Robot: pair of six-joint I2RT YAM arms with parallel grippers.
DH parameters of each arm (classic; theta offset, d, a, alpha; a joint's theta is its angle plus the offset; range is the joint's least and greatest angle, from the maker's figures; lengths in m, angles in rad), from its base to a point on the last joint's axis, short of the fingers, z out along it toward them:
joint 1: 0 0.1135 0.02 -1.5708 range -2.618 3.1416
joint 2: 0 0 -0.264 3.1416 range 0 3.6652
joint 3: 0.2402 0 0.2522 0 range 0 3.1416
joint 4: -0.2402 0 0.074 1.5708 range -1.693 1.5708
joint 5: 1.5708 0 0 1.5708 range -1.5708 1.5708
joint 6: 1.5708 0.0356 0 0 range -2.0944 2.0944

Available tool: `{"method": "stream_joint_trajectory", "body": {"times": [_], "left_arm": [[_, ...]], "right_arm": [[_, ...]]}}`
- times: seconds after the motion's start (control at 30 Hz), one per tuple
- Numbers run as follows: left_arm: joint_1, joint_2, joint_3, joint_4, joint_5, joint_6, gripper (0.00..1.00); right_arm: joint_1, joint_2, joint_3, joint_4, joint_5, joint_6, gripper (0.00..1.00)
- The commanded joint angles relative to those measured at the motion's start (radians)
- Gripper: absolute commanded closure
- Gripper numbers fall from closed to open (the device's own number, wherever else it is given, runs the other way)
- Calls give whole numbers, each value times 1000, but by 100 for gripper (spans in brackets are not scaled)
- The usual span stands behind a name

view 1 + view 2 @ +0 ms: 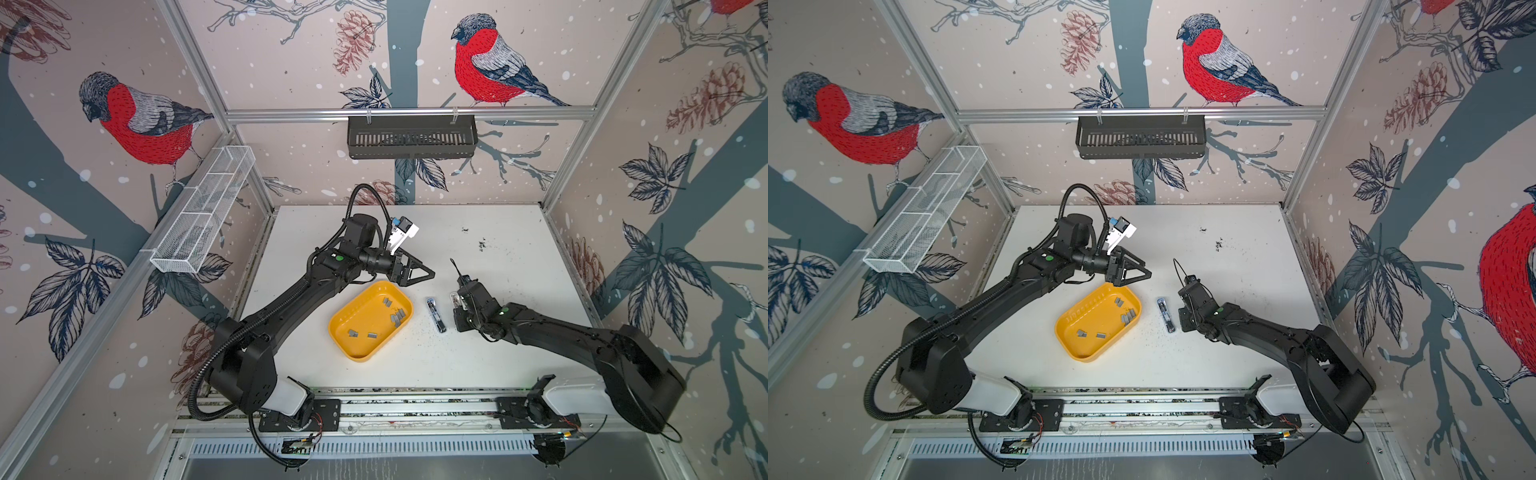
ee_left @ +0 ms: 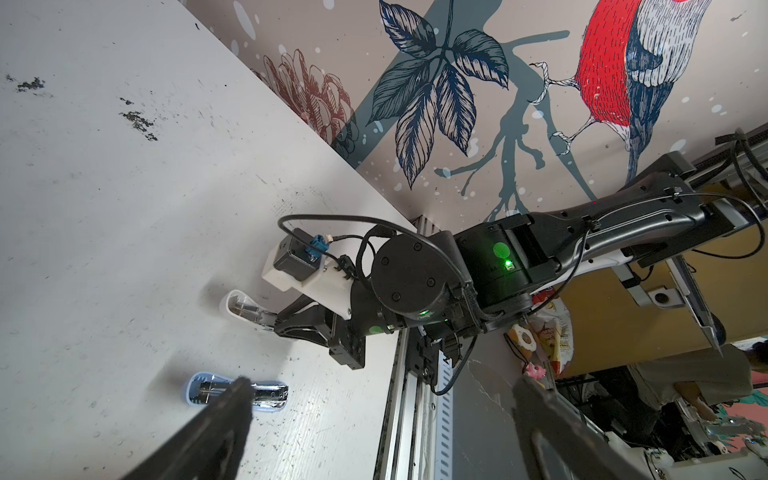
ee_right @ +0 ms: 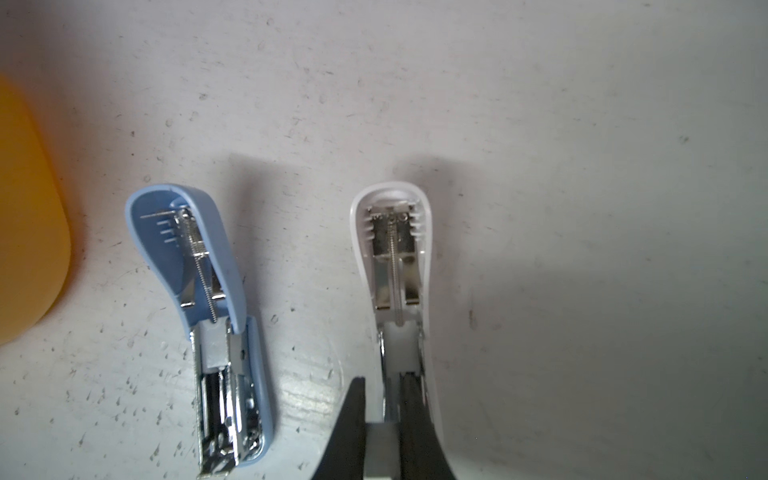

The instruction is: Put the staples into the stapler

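Note:
Several grey staples point(image 1: 398, 316) point(image 1: 1128, 316) lie loose in the yellow tray point(image 1: 361, 357) point(image 1: 1088, 357). A blue stapler point(image 1: 435, 314) point(image 1: 1166, 314) point(image 3: 208, 291) lies opened flat on the table, just right of the tray. Beside it is a white stapler point(image 1: 454, 299) point(image 3: 395, 257), also open. My right gripper point(image 1: 459, 316) point(image 3: 383, 384) is shut on the white stapler's rear part. My left gripper point(image 1: 430, 274) point(image 1: 1147, 275) point(image 2: 382, 395) hovers open and empty over the tray's far corner. The left wrist view shows the blue stapler point(image 2: 262, 392) partly behind one of that gripper's fingers point(image 2: 232, 411).
A black slotted basket point(image 1: 411, 137) hangs on the back rail. A white wire basket point(image 1: 203, 208) is fixed along the left wall. Dark specks point(image 1: 482, 244) dot the white table's far right part. The arms' mounting rail point(image 1: 415, 409) runs along the front edge.

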Motion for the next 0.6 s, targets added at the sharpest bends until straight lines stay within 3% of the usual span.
{"method": "stream_joint_trajectory", "body": {"times": [0.0, 0.57], "left_arm": [[-1, -8, 8, 3, 21, 16, 3], [-2, -8, 8, 2, 21, 17, 3]], "right_arm": [[1, -5, 0, 12, -7, 0, 93], [3, -2, 35, -32, 60, -5, 93]]}}
